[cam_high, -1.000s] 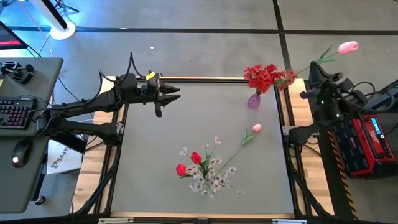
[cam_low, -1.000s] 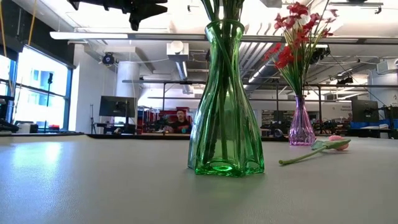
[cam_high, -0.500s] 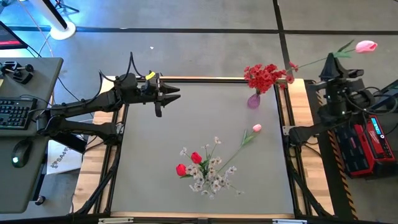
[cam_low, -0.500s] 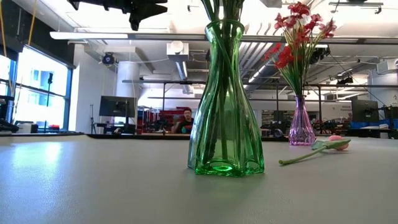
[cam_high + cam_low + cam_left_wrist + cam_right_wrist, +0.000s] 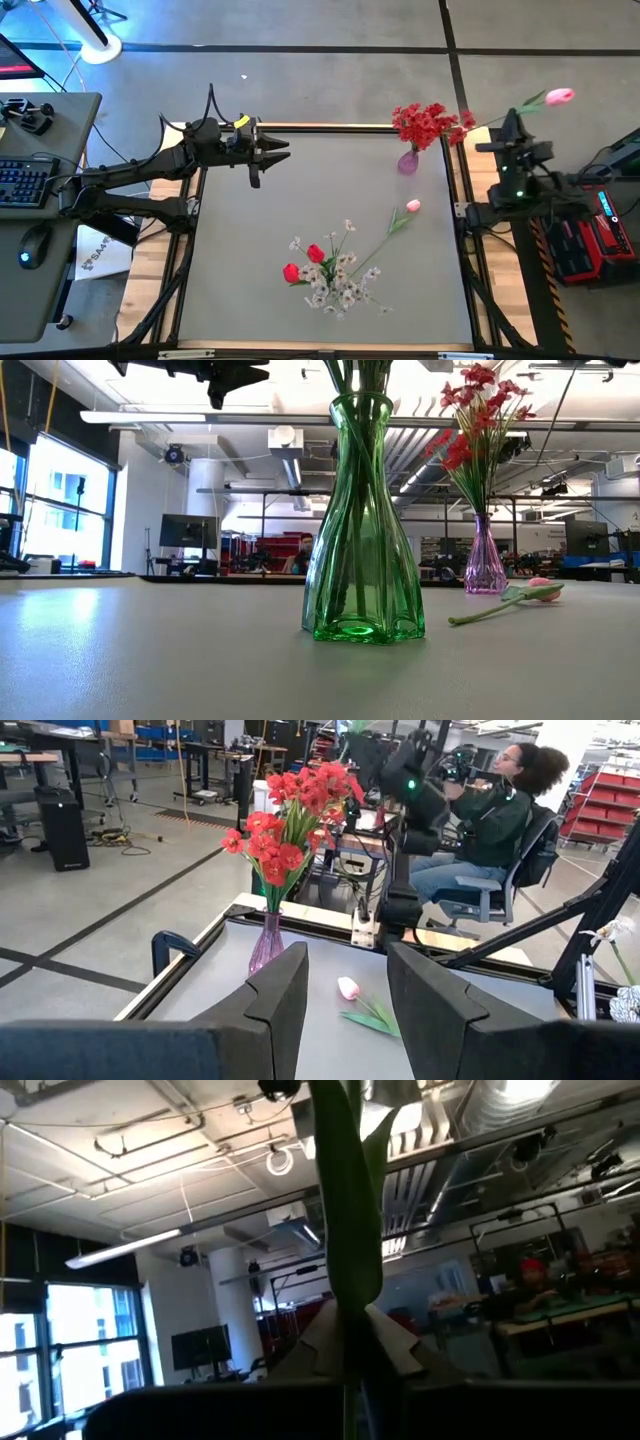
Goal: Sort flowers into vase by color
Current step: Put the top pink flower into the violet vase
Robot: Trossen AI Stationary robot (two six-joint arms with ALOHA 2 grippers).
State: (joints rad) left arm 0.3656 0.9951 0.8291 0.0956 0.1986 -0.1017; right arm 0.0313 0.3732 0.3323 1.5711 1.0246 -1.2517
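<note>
My right gripper (image 5: 512, 126) hangs past the table's right edge, beside the purple vase (image 5: 408, 161) of red blossom clusters (image 5: 425, 122), and is shut on a pink tulip (image 5: 560, 96). My left gripper (image 5: 280, 150) waits open above the far left of the table. A second pink tulip (image 5: 413, 206) lies flat on the table, also visible in the low view (image 5: 530, 594). The green vase (image 5: 360, 530) stands on its base near the table's middle and holds red tulips (image 5: 303, 262) and white sprays (image 5: 340, 285). My right gripper pinches the pink tulip's green stem (image 5: 345, 1230) between its two fingers (image 5: 395, 1342), about midway along it. The tulip is lifted clear of the table. Its blossom sticks out to the right of the gripper, and the stem's bare end (image 5: 470, 126) points toward the purple vase.
The purple vase stands near the far right corner, close to the table's wooden rim (image 5: 455, 150). Bare grey tabletop spreads left of the green vase (image 5: 230, 260). A desk with a keyboard (image 5: 25, 180) sits left of the table. A seated person (image 5: 500, 810) is beyond the table.
My right gripper swung the held tulip out to the right and toward the far side, then back left toward the purple vase. The tulip stayed lifted clear throughout, and its blossom now sits lower in the high view.
</note>
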